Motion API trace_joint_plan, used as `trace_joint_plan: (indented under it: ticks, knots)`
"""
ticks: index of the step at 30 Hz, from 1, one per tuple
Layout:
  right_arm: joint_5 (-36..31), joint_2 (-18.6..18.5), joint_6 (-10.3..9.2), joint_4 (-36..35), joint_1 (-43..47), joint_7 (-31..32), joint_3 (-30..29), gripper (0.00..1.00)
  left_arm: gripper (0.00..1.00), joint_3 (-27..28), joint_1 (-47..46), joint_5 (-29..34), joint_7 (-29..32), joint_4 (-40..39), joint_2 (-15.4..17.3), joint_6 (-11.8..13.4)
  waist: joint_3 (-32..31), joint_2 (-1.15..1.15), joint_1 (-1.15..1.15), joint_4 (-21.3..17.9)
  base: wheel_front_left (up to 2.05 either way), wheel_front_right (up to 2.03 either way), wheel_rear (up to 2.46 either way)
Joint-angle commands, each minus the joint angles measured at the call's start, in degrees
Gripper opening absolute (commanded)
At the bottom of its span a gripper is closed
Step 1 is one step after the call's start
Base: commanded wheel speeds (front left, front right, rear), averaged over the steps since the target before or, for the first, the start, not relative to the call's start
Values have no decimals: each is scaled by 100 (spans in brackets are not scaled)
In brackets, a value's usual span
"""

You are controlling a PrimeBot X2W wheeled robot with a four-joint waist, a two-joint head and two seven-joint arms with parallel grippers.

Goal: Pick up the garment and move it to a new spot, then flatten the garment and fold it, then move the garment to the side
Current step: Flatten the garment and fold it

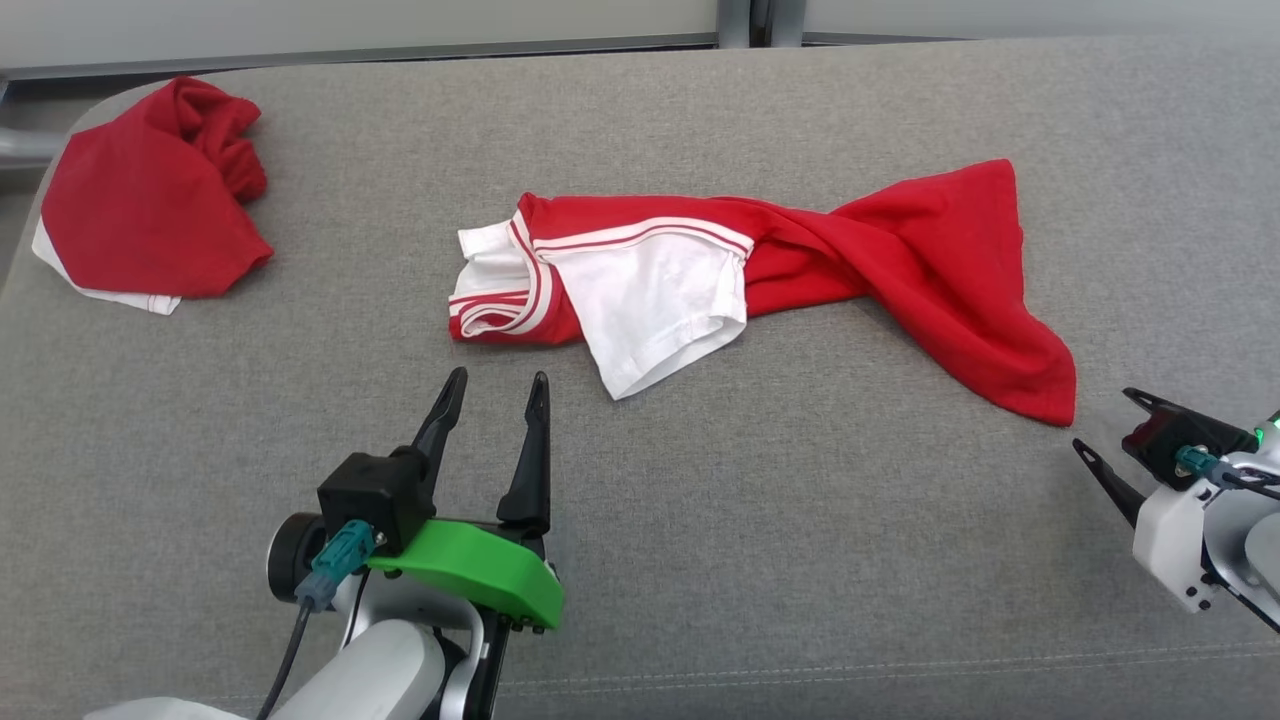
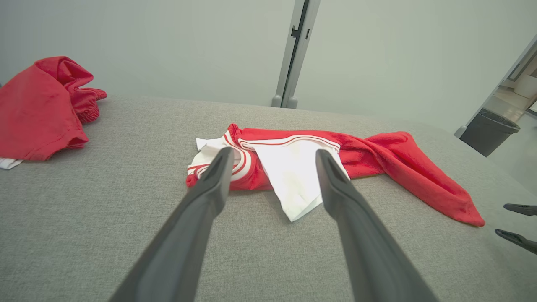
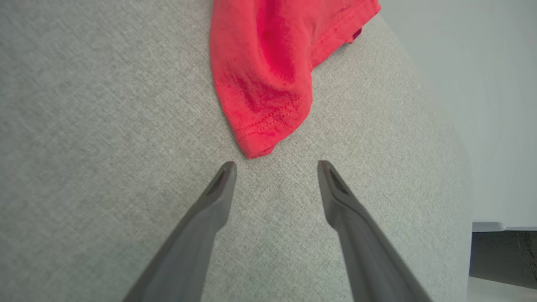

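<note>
We see the garment (image 1: 800, 250) lying twisted across the middle of the grey surface (image 1: 700, 520). Its white sleeve (image 1: 660, 310) and striped collar (image 1: 520, 290) are toward our left, and the red body trails off to our right. The left hand (image 1: 499, 376) hovers near the sleeve, fingers spread and holding nothing. The right hand (image 1: 1104, 418) sits just beside the red hem corner (image 3: 256, 147), also spread and empty.

The twist is our main worry. If we pinch only one layer at the hem, we judge the cloth will lift as a rope and land no flatter. A grip on the loose sleeve alone would likely drag the body after it and tighten the wrinkle. The hem corner lies thin on the surface, so closing fingers may slide over it or snag the weave beneath. A second garment (image 1: 140, 200) is bunched at the far left corner, well apart, and a careless sweep that way could tangle the two.

We can read no brand, label or writing anywhere.
</note>
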Motion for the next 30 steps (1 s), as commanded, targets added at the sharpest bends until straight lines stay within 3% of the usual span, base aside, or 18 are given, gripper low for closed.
trace_joint_plan:
  ticks: [1,8,16,22,30]
  knots:
    - [60,-48,-10,-79,159,-23,-81,100,100,27,70,-9,-8,-10,57,37,-125,0,0,-141,0,0,0]
    - [595,110,-9,-505,719,-23,-1063,100,100,133,261,-160,-39,36,159,35,-394,0,0,-456,0,0,0]
    - [591,532,-9,-855,994,-23,-2181,100,100,211,407,-292,-102,248,195,-69,-701,0,0,-589,0,0,0]
    - [471,1057,-9,-1013,1265,-21,-3155,100,100,321,646,-359,-200,459,288,-209,-998,0,0,-582,0,0,0]
    - [224,1940,-9,-1560,1725,360,-4046,100,100,553,1009,-324,-292,593,707,-344,-1232,0,0,-471,0,0,0]
